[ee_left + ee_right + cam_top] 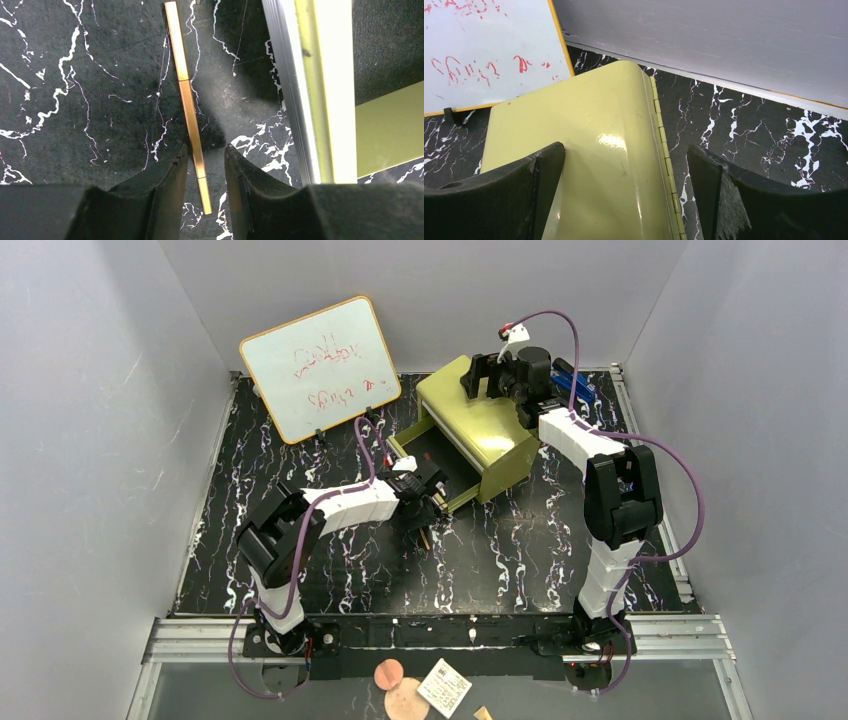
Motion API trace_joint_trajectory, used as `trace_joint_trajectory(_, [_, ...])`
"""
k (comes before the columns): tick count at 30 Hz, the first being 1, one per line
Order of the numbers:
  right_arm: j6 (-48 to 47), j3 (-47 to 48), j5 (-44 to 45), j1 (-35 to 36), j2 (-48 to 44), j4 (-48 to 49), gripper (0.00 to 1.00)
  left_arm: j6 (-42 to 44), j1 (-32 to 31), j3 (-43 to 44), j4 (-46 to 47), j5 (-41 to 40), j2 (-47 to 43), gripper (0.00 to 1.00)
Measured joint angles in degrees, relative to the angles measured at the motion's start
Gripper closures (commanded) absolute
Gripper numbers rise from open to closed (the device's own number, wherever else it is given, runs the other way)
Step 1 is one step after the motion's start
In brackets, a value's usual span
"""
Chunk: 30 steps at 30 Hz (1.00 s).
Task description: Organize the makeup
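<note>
Beside the drawer chest (480, 425), left gripper (205, 149), unclosed, straddles the tan pencil (186, 85); right gripper (624, 150) gapes above that chest.

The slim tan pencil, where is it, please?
Left wrist view: the pencil lies on the black tabletop between the fingers of the open left gripper, beside the olive-yellow drawer.

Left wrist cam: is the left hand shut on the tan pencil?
No, the left hand is open, its fingers straddling the tan pencil, which lies on the table with a clear gap to one finger.
</note>
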Motion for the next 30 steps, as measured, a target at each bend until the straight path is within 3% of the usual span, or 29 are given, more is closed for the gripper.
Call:
trace_joint_trajectory(4, [0.0,0.0,0.0,0.0,0.0,0.0,0.01,-0.8,0.4,-1.2,2.1,0.3,-0.2,1.0])
trace_joint_trajectory(21, [0.0,0.0,0.2,0.0,0.0,0.0,0.01,-1.6,1.2,-3.9,3.8,0.6,-2.4,1.0])
trace_joint_trajectory(30, [0.0,0.0,0.2,0.0,0.0,0.0,0.01,-4.3,2.4,-12.9,-9.2,-3.7,-19.5,1.0])
